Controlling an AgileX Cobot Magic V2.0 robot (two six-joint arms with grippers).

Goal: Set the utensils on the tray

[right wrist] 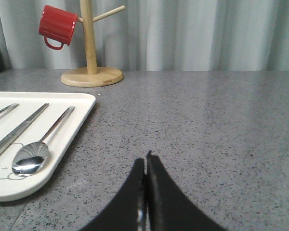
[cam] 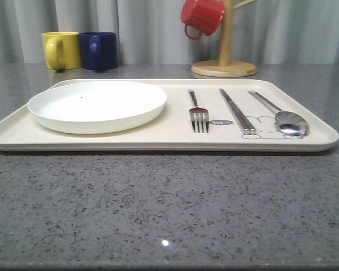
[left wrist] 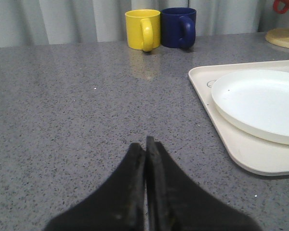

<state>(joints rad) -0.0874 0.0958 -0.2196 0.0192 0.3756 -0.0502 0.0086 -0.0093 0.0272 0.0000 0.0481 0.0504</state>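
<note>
The cream tray (cam: 175, 138) lies across the grey table. On its right half rest a silver fork (cam: 198, 114), a pair of chopsticks (cam: 237, 111) and a spoon (cam: 282, 117), side by side with handles pointing away. The spoon (right wrist: 34, 149) and chopsticks (right wrist: 17, 132) also lie on the tray (right wrist: 62, 137) in the right wrist view. My left gripper (left wrist: 145, 144) is shut and holds nothing, over bare table to the left of the tray (left wrist: 216, 137). My right gripper (right wrist: 145, 160) is shut too, over bare table to the right of the tray.
A round white plate (cam: 97, 105) fills the tray's left half. A yellow mug (cam: 61, 49) and a blue mug (cam: 99, 51) stand at the back left. A wooden mug tree (cam: 225, 56) with a red mug (cam: 201, 17) stands at the back right.
</note>
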